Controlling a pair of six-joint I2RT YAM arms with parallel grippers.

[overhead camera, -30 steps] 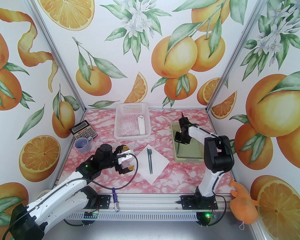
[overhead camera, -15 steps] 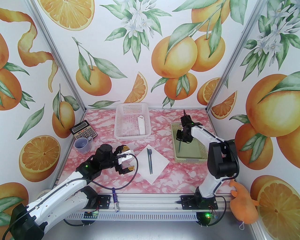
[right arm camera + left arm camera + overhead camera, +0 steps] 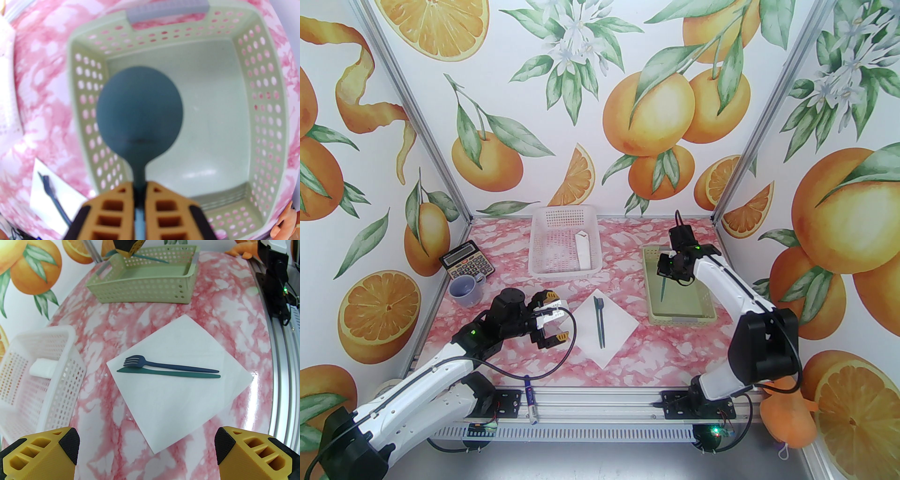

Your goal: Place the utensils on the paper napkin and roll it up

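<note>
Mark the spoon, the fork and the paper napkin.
spoon [image 3: 139, 114]: right wrist view, middle of its bowl.
fork [image 3: 173, 366]: left wrist view, on its handle.
paper napkin [image 3: 182, 340]: left wrist view, bare paper away from the cutlery.

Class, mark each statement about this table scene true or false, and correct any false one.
1. The fork and knife lie side by side on the napkin. True.
2. The left end effector grips the napkin. False: it is open and holds nothing.
3. The right end effector is shut on the spoon above the green basket. True.
4. The cup stands inside the green basket. False: it stands on the table beside the calculator.
</note>
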